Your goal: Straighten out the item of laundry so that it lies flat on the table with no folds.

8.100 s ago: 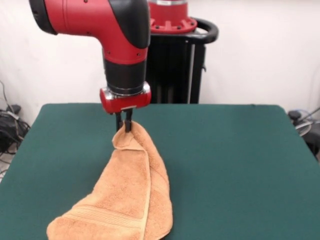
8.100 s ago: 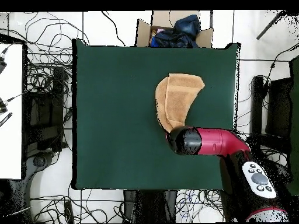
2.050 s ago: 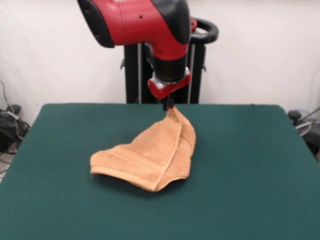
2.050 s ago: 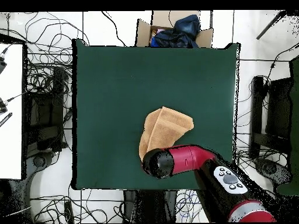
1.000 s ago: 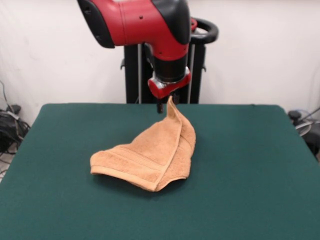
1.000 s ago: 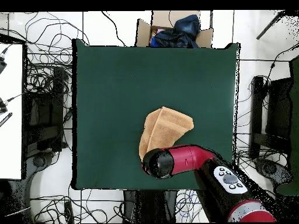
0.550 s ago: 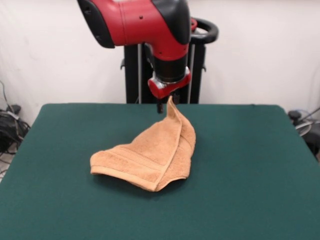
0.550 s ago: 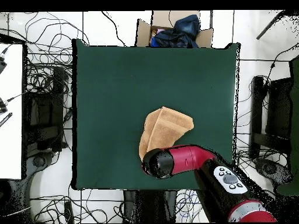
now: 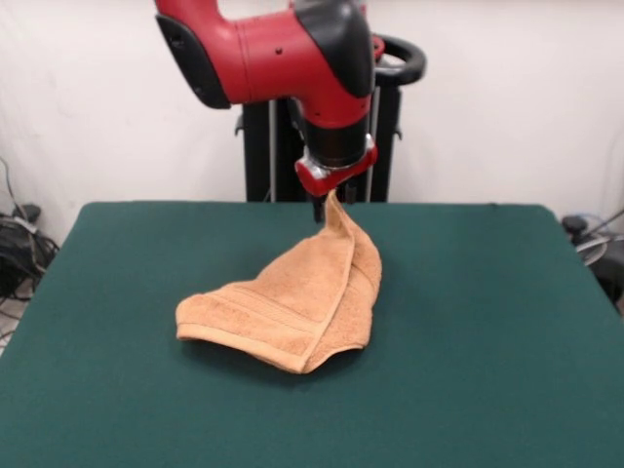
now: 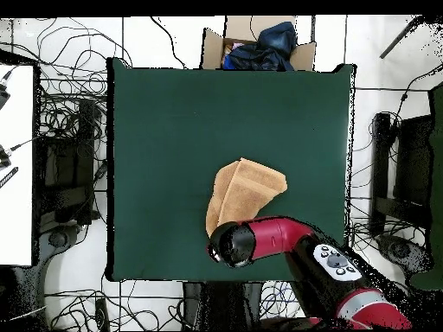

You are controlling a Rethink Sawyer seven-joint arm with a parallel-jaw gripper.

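A robotics lab is seen: a green table (image 10: pixel 173 130) is ringed by tangled cables (image 10: pixel 73 112) on tiled floor (image 10: pixel 372 52), a cardboard box (image 10: pixel 260 47) alongside.

Only obstacle on the table (image 9: pixel 507 322): the folded towel (image 9: pixel 292 302), peaked up to the gripper (image 9: pixel 322 207) near the far edge in the front view. Both side edges and all four corners are open green top.

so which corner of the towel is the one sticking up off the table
The far pointed corner of the towel, the tip right beside the pincer. It stands up in a peak, while the other corners and folded edges lie low on the green table.
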